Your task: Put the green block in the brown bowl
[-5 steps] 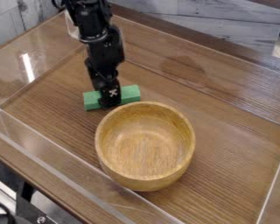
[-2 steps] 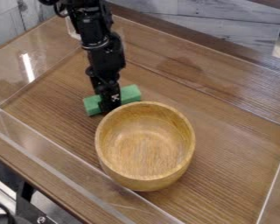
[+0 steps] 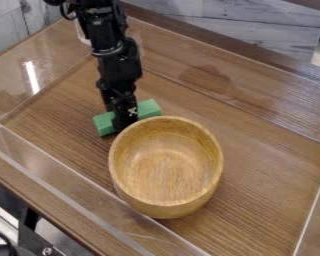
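Note:
The green block [image 3: 147, 107] lies flat on the wooden table, just behind the far left rim of the brown bowl [image 3: 164, 204]. My gripper [image 3: 121, 116] comes straight down from the black arm [image 3: 112, 50] onto the block's middle. Its fingers straddle the block and press its sides, so the gripper is shut on it. Only the block's two ends show on either side of the fingers. The bowl stands upright and empty at the centre front, very close to the block.
A clear plastic wall [image 3: 43, 175] rims the table's front and left edges. The wooden tabletop [image 3: 256, 100] stretches to the right and back, with a darker stain [image 3: 203, 72] behind the bowl. Dark equipment [image 3: 49, 240] sits below the front left corner.
The fingers have closed in on the green block's sides. The arm and block have barely shifted; the bowl has not moved.

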Controlling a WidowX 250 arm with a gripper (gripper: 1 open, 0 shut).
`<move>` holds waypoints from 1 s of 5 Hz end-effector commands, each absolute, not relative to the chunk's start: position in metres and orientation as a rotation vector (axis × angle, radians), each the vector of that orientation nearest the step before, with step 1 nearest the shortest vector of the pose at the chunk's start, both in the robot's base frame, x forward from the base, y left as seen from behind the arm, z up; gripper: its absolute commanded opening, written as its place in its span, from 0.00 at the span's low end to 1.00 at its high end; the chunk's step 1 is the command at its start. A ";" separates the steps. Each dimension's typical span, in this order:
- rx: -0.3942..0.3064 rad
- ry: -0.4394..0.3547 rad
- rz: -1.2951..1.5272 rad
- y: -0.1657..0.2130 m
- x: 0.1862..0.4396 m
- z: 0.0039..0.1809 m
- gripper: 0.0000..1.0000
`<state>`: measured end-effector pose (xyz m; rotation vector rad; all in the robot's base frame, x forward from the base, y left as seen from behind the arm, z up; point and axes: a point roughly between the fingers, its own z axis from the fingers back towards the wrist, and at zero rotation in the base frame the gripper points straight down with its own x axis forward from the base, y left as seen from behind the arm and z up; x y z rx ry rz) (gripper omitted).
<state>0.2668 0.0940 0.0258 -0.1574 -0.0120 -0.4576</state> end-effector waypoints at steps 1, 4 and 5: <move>-0.141 -0.050 -0.424 0.101 0.276 0.040 0.00; -0.187 -0.025 -0.364 0.098 0.272 0.040 0.00; -0.202 -0.017 -0.346 0.097 0.271 0.039 0.00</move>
